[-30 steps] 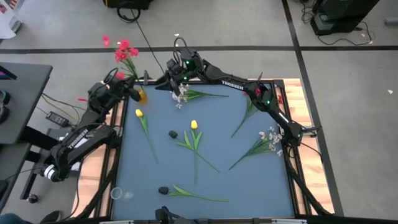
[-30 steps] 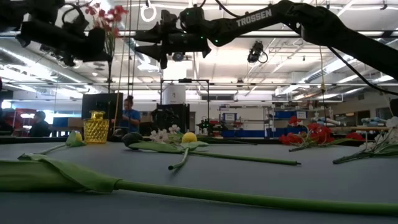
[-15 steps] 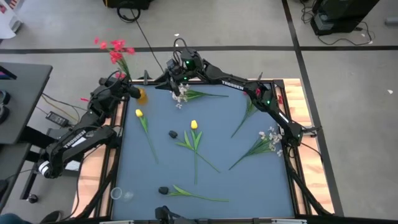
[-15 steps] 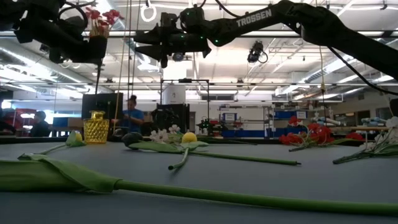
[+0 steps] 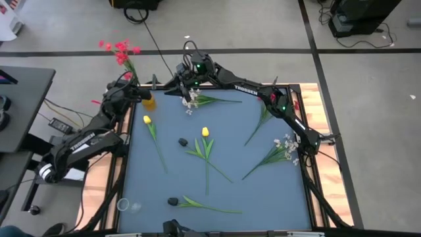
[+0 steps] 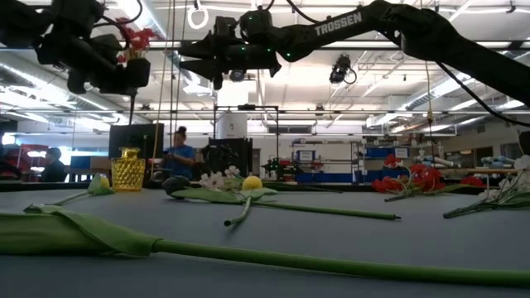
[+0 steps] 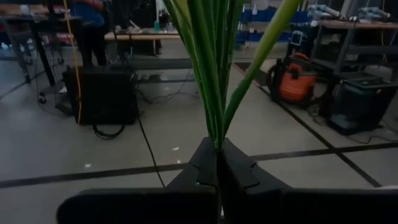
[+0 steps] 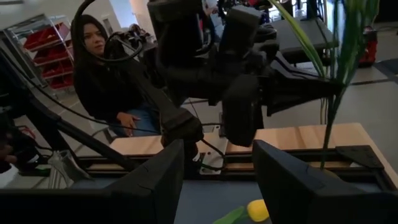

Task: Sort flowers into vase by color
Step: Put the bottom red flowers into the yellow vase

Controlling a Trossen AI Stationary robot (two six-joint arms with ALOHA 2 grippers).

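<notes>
My left gripper (image 5: 133, 93) is raised near the table's far left corner, shut on a red flower (image 5: 119, 49). Its blossoms (image 6: 132, 37) stand above the fingers. Just right of this gripper a small yellow vase (image 5: 148, 102) stands on the table. My right gripper (image 5: 189, 84) hovers open over a white blossom spray (image 5: 191, 101) that lies by the far edge. In the right wrist view its fingers (image 8: 163, 177) stand apart and touch nothing. Two yellow tulips (image 5: 147, 120) (image 5: 204, 131) lie flat on the blue mat. My left gripper pinches the red flower's bundle of green stems (image 7: 216, 134) between its two shut fingers. The flower is lifted clear and stands roughly upright, leaves and blossoms rising above the fingers. A thin length of stem (image 6: 131, 108) hangs below the gripper.
Another white spray (image 5: 285, 146) and a red flower (image 5: 294, 103) lie by the right edge, under the right arm. A green stem (image 5: 207, 206) lies near the near edge, with one small dark object (image 5: 183, 141) (image 5: 172, 201). A clear glass (image 5: 123, 205) stands at the near left corner. People show beyond the table.
My left gripper has tipped and shifted a little toward the table's left. The held red flower's blossoms have swung outward toward the far left, beyond the table's edge, and its hanging stem has moved left with them. My right gripper has kept still.
</notes>
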